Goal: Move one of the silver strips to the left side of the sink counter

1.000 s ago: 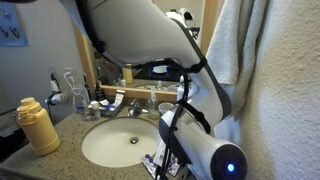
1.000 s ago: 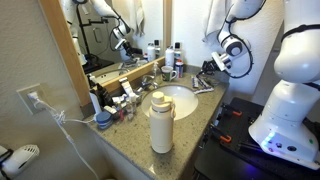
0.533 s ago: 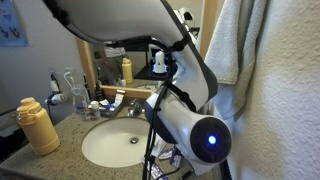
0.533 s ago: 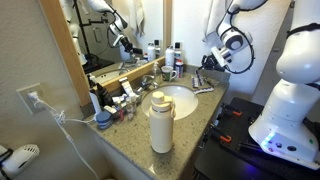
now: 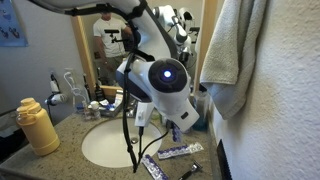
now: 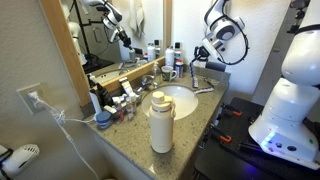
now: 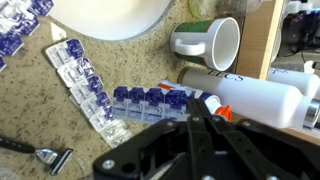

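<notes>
the gripper [image 7: 205,122] hangs above the counter [image 7: 140,60]. its fingers are together. two strips lie flat beside the basin [image 7: 110,15], toward the front edge, and one is held. one strip [image 7: 82,85] slants, the held one hangs near a tipped mug [image 7: 212,42] and a white bottle [image 7: 255,98], and a third [image 7: 18,28] is cut by the frame. a razor [image 7: 45,155] lies near.

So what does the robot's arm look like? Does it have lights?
Yes! The arm is chunky and white, with smooth rounded joints. One round joint cap glows with a blue light. Thin black cables dangle beside it. Down at the end, its fingers are black.
</notes>
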